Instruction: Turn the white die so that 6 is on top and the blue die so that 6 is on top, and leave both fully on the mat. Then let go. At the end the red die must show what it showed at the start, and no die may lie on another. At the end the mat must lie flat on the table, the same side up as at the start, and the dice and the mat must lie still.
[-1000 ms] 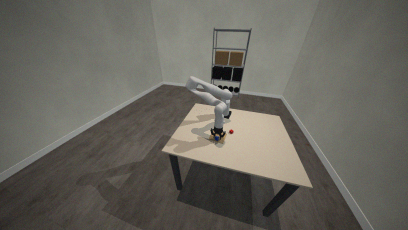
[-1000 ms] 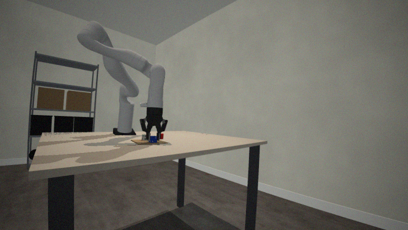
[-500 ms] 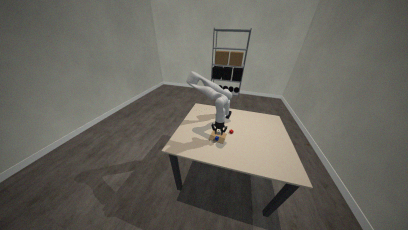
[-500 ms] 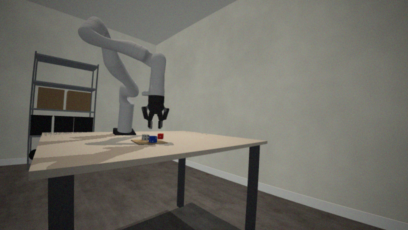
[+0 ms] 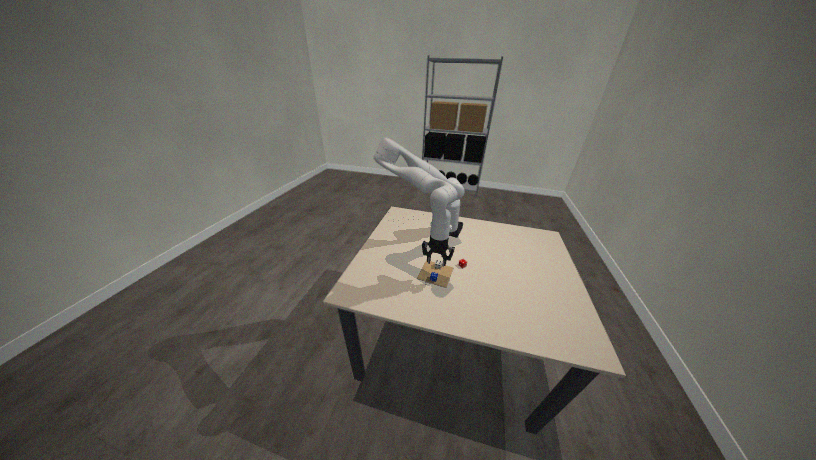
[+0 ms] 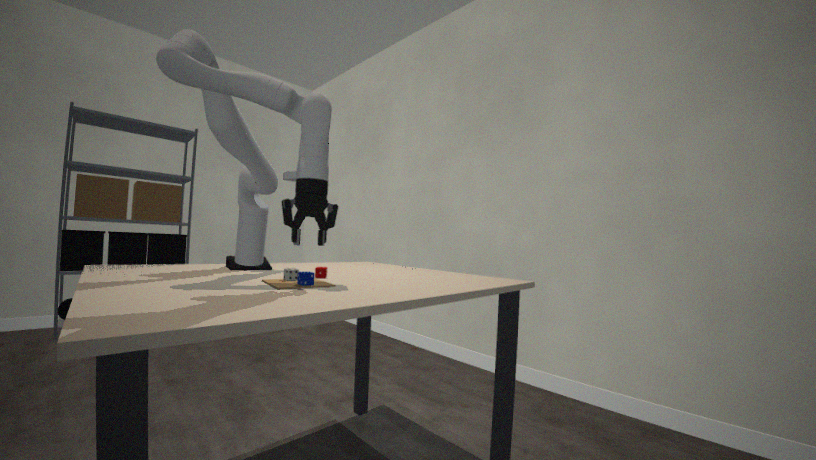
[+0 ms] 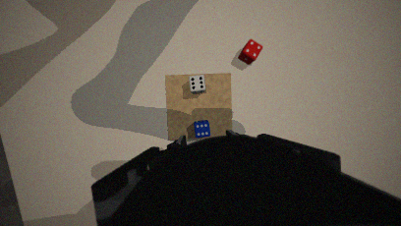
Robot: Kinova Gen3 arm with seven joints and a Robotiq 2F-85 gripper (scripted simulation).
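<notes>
The white die (image 7: 197,84) (image 6: 290,274) (image 5: 437,264) lies on the brown mat (image 7: 218,98) (image 6: 275,282) (image 5: 444,278) with six pips up. The blue die (image 7: 201,129) (image 6: 305,278) (image 5: 433,276) lies on the same mat, nearer the wrist camera, also with six pips up. The two dice lie apart. The red die (image 7: 251,51) (image 6: 321,272) (image 5: 462,262) lies on the table off the mat, showing four pips on top. My gripper (image 6: 309,240) (image 5: 438,260) hangs open and empty well above the mat; only its dark body shows in the wrist view.
The mat lies flat on the beige table (image 5: 514,297) (image 6: 400,282). The arm's base (image 6: 248,262) stands at the table's far side. A metal shelf (image 5: 460,114) (image 6: 114,200) with boxes stands against the back wall.
</notes>
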